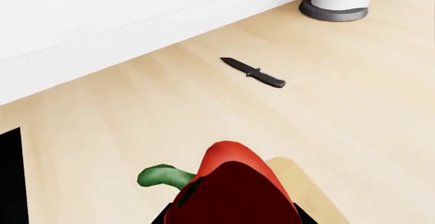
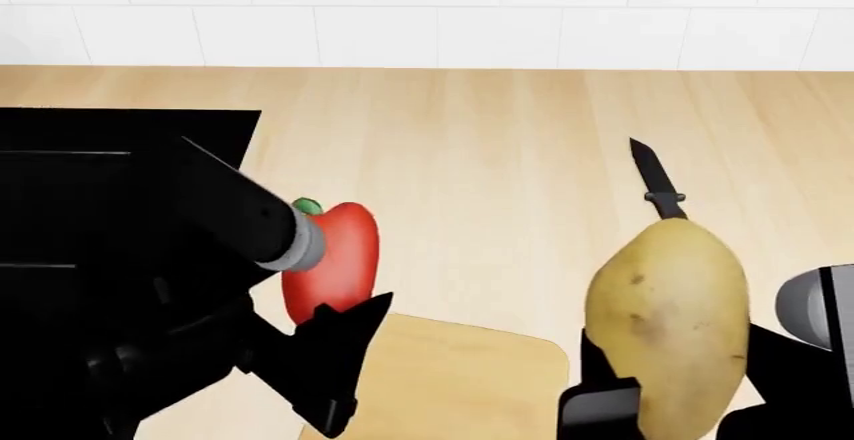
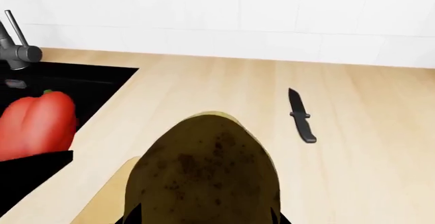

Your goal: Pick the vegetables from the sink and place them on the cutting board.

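**Kid:** What do you have in your 2 claws?

**Me:** My left gripper (image 2: pixel 334 345) is clamped on the red pepper (image 2: pixel 334 258). My right gripper (image 2: pixel 667 405) is clamped on the potato (image 2: pixel 670 320). Both veggies are up in the air, out of the sink (image 2: pixel 80 160).

**Kid:** Where is the pepper?

**Me:** From my head camera, it hangs just past the sink's right edge, above the pale counter (image 2: pixel 467 130) and near the far left corner of the cutting board (image 2: pixel 461 380). Its green stem (image 2: pixel 307 206) points toward the back wall (image 2: pixel 427 10). My left wrist camera shows the pepper (image 1: pixel 231 183) up close, with the stem (image 1: pixel 163 175) sticking out to one side.

**Kid:** And the potato?

**Me:** It stands tall in my right claw, near the board's right side. My right wrist camera shows the potato (image 3: pixel 204 175) filling the front, brown specks and all, with the board's edge (image 3: pixel 109 198) peeking out beside it. The pepper (image 3: pixel 37 124) shows there too, in front of the black sink (image 3: pixel 88 84).

**Kid:** What else is on the counter?

**Me:** 1 black knife (image 2: pixel 655 182) lies flat past the potato, well away from the board. A tap (image 3: pixel 17 46) stands by the sink. A white can with a grey base (image 1: pixel 336 2) sits far off by the wall.
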You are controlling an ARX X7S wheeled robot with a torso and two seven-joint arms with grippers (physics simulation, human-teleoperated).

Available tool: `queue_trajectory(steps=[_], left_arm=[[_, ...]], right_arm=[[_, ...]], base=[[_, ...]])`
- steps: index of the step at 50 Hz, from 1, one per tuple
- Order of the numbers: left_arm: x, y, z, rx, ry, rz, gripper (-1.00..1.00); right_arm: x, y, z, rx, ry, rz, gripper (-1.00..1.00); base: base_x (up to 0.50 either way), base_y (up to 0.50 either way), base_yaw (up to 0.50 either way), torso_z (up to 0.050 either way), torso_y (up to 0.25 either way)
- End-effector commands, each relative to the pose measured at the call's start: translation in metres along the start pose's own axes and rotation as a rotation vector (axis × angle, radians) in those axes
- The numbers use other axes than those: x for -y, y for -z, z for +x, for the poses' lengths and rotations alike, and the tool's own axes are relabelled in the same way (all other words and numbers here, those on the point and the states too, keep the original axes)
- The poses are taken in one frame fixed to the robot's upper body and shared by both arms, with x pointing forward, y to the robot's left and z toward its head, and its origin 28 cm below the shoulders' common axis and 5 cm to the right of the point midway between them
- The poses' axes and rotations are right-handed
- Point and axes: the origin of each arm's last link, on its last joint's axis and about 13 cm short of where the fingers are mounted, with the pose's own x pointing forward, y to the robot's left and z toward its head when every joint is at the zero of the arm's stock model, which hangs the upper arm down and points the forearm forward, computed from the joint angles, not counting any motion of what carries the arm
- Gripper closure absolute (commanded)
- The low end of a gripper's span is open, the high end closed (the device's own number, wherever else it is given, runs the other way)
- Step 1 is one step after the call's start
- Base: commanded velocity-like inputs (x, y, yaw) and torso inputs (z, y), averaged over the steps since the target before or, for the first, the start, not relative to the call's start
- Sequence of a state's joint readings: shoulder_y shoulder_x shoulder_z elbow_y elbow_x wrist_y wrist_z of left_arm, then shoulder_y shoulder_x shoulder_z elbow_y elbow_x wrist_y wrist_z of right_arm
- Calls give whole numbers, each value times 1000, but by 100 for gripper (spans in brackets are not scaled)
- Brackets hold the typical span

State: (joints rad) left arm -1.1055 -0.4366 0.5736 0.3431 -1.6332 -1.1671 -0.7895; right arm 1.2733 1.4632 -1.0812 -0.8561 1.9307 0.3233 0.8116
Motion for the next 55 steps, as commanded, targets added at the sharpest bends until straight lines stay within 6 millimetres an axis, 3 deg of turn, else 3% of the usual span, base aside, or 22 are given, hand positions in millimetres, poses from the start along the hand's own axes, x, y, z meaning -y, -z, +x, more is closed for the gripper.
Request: queue_trajectory(steps=[1,23,55], left_arm=[[9,2,16,15,48,-19,100],[9,3,50,-41,5,-27,100],[12,26,57,-123,21,-38,100]], right_arm=[[-2,-4,5,47,-43,-27,100],[-1,-4,4,53,-43,-20,100],[0,1,8,41,-52,0,100]], base=[[0,0,0,0,0],[0,0,0,0,1],[0,0,0,0,0]])
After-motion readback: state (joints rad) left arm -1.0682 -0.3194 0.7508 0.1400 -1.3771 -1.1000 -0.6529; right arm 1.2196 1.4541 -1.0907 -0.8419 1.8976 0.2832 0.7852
